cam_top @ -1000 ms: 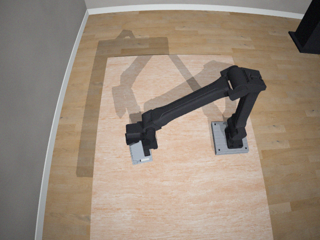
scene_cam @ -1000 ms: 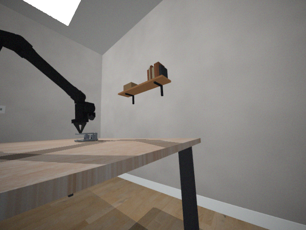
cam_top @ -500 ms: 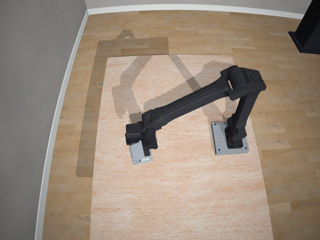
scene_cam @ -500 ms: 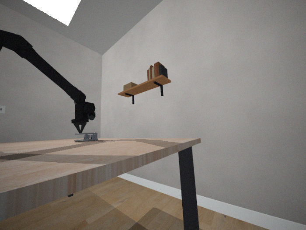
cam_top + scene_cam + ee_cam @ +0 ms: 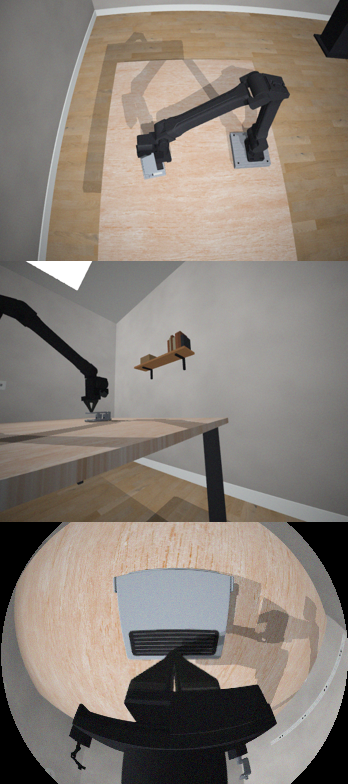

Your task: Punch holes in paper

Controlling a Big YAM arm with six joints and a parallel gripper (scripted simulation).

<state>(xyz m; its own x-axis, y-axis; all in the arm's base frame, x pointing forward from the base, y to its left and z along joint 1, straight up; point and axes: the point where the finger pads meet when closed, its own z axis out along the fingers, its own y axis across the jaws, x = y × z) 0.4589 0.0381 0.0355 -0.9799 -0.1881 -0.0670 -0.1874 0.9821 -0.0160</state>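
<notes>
A grey hole punch (image 5: 152,168) stands flat on the wooden table, left of the middle. In the exterior view the hole punch (image 5: 98,416) shows its lever lying low and level. My gripper (image 5: 90,410) is shut with nothing between the fingers; the closed tips point straight down and rest on the lever's top. In the wrist view the gripper (image 5: 174,660) touches the near edge of the punch (image 5: 174,612), beside its dark ribbed strip. A small white strip (image 5: 157,174) shows at the punch's front edge. The arm hides the punch's rear part in the top view.
The arm's grey base plate (image 5: 249,151) is bolted to the table at the right. A wall shelf (image 5: 164,358) with books hangs off to the side, far from the table. The table's edges run close to the punch on the left.
</notes>
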